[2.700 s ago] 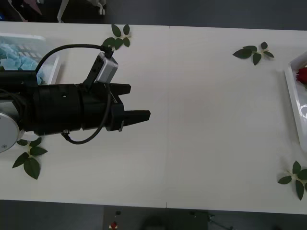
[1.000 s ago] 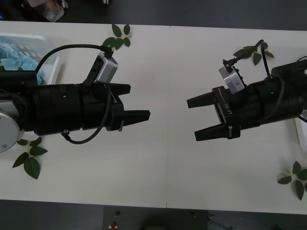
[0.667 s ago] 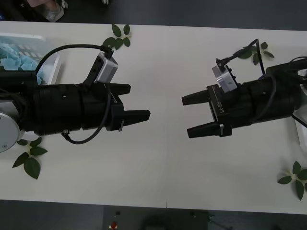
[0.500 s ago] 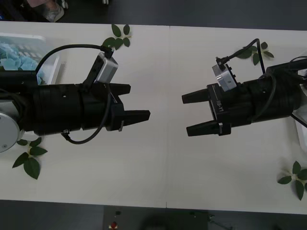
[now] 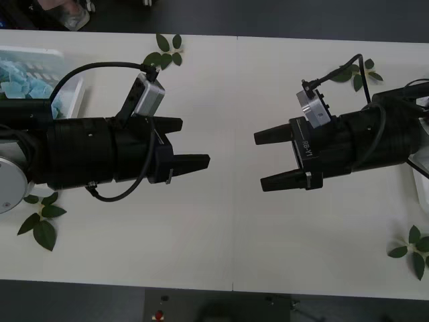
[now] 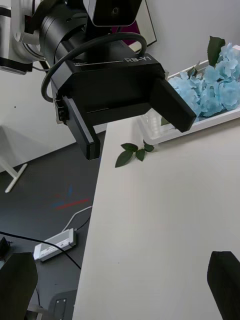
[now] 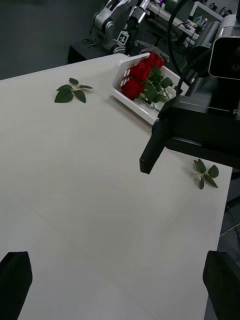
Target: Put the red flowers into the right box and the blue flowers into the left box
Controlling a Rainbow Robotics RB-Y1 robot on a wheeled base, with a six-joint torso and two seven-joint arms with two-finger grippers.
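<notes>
White bench bare between two empty, open-fingered grippers.
Left gripper (image 5: 194, 143) faces right gripper (image 5: 268, 159); red flowers (image 7: 141, 77) lie far right, blue flowers (image 6: 212, 87) far left.

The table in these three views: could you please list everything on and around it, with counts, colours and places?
Long white table: one, spans the front view.
Pale blue fluffy flower clusters: one bunch, lying in the left box.
White slatted plastic left box: one, at the table's far left edge.
Deep red artificial roses: several heads, exact count unclear, lying in the right box.
White plastic right box: one, at the table's right edge.
Loose green leaf sprigs: four, near the table's corners.
Black left gripper: open, empty, over the table left of centre.
Black right gripper: open, empty, facing it from the right.
</notes>
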